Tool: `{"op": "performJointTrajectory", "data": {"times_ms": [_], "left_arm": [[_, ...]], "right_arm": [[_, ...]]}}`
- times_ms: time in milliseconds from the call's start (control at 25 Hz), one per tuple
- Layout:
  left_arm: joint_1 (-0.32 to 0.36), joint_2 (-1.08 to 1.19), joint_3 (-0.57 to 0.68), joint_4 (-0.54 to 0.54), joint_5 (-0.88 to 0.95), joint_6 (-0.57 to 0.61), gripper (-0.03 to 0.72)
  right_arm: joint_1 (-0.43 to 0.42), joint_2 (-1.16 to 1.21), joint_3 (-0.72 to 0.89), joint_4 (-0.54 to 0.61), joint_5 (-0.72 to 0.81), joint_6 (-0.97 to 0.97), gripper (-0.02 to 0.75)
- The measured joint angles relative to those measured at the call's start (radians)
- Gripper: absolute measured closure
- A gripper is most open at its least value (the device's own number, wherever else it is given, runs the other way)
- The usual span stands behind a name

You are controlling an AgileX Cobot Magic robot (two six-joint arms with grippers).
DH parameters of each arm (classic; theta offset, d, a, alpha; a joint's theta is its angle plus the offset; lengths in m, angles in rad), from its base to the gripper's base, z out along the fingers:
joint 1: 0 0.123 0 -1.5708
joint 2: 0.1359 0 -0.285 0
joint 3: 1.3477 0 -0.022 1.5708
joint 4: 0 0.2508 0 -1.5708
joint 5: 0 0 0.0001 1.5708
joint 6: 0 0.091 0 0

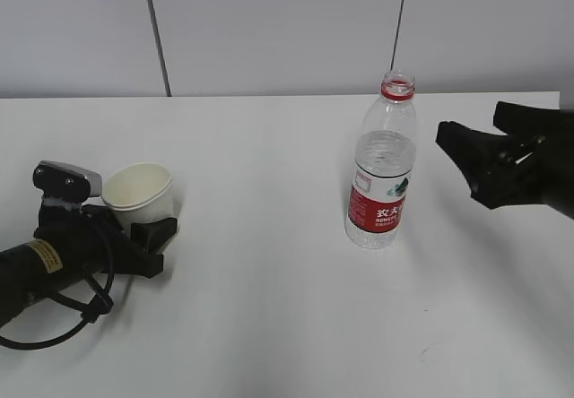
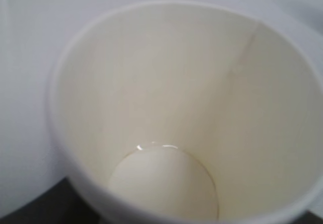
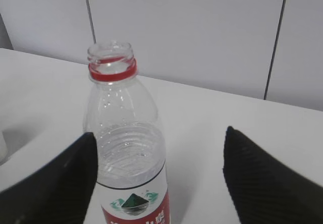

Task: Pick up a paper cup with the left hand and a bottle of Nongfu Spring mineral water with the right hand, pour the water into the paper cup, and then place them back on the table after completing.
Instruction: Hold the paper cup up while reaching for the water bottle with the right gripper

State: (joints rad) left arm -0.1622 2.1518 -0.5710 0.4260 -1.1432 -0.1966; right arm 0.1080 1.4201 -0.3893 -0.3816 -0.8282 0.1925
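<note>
White table (image 1: pixel 269 326) meets grey panelled wall (image 1: pixel 269 21); left pincer (image 1: pixel 148 241) grips cup (image 1: pixel 139 192), right pincer (image 1: pixel 475 169) spread wide.

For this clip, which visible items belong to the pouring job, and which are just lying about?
Belong to the job:
- paper cup, empty, in the left hand
- uncapped water bottle, standing on the table
- right hand, open, beside the bottle

Lying about:
- nothing else visible

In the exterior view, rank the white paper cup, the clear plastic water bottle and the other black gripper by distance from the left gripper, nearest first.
1. White paper cup: between the left gripper's fingers, at far left.
2. Clear plastic water bottle: standing uncapped right of centre.
3. Right gripper: open, at the right edge beyond the bottle.
</note>
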Motion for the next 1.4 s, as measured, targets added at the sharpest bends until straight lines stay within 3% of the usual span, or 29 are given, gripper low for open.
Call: {"op": "performJointTrajectory", "data": {"times_ms": [440,1400], "left_arm": [[0.000,0.000,0.000,-0.007,0.000,0.000,0.285],[0.000,0.000,0.000,-0.012,-0.001,-0.001,0.286]], "right_arm": [[0.000,0.269,-0.002,-0.001,-0.293,0.000,0.166],[0.000,0.352,-0.002,-0.001,-0.310,0.004,0.139]]}}
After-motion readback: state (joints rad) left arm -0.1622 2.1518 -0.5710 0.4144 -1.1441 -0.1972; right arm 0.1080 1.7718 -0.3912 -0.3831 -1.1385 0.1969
